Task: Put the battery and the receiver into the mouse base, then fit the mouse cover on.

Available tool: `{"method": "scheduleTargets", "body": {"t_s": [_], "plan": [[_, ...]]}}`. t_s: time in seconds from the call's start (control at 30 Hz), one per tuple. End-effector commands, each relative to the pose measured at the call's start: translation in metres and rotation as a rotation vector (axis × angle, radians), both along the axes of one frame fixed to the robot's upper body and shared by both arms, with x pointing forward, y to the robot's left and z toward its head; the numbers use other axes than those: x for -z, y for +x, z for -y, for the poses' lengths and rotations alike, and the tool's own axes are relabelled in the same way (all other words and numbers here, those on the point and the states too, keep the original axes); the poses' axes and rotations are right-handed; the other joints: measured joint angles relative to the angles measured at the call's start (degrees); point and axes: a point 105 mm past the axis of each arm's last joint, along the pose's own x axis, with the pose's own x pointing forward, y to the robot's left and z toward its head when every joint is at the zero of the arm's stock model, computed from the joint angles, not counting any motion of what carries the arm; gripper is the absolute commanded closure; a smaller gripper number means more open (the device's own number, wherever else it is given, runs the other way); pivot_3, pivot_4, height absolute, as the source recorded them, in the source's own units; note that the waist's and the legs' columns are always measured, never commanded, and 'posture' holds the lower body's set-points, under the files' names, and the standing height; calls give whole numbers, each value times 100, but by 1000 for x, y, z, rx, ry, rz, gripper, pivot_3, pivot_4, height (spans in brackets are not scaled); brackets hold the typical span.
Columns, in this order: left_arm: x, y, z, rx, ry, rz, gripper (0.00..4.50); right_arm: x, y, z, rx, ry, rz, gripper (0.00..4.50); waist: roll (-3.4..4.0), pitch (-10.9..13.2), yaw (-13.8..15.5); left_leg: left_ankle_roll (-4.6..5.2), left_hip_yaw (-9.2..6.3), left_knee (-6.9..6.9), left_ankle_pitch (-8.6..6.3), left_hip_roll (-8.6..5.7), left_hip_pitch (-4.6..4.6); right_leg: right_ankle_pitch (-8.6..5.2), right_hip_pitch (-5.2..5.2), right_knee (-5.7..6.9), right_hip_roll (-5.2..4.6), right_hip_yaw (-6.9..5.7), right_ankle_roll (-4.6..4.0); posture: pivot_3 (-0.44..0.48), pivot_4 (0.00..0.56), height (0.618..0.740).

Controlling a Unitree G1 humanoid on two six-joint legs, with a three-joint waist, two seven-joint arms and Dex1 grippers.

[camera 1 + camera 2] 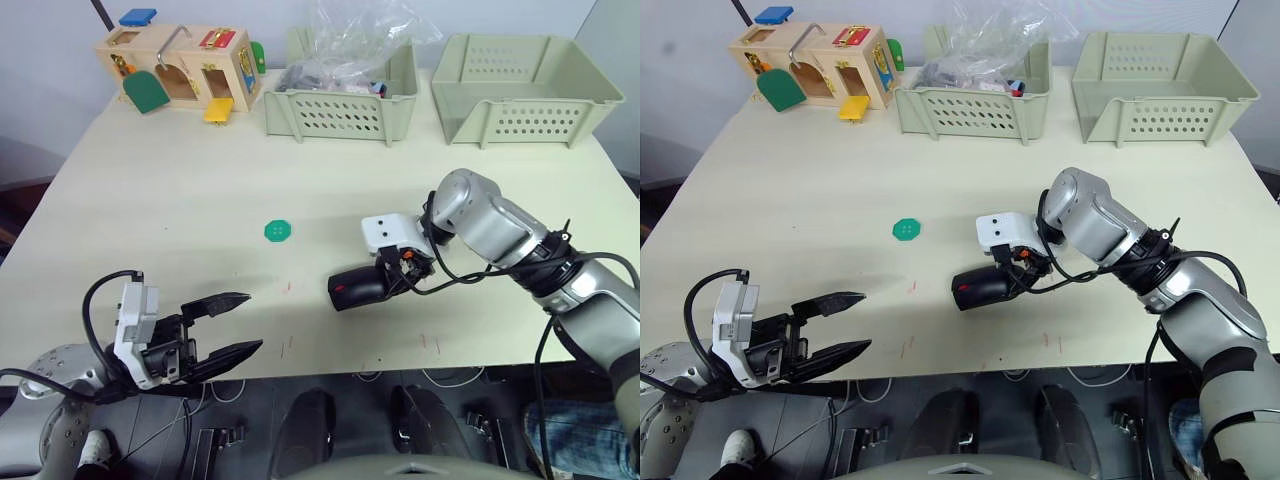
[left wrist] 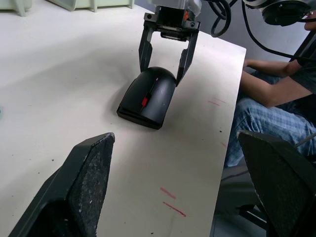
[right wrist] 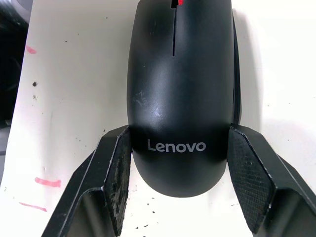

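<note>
Between the right tool's (image 3: 177,190) fingers (touching): mouse cover (image 3: 180,94).

A pale cream table (image 1: 180,200) fills the scene, its surface flecked with small red marks near the front edge. Behind its far edge stands a plain light grey wall (image 1: 60,40). Beneath the front edge lies a dark floor (image 1: 250,420) with thin white cables. Lighting is even and soft.

White "Lenovo" wordmark on black mouse cover (image 3: 180,94), near rounded rear end, between fingers of right gripper (image 3: 176,182). No other readable text, label or number anywhere else.
</note>
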Motion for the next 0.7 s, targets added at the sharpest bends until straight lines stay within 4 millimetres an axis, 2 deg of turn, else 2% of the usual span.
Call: {"method": "scheduleTargets", "body": {"t_s": [0.03, 0.7], "plan": [[-5, -2, 5, 24, -6, 18, 233, -9, 6, 1, 8, 1, 27, 1955, 0, 0, -1, 0, 0, 0, 0, 0, 0, 0, 0, 0, 0, 0, 0, 0, 150, 740], [-6, -2, 9, 25, -10, 15, 233, -11, 10, -2, -51, -24, 93, 1955, 0, 0, -1, -5, 1, 0, 3, 0, 1, 1, 1, 4, 1, -2, -2, 0, 150, 740]]}}
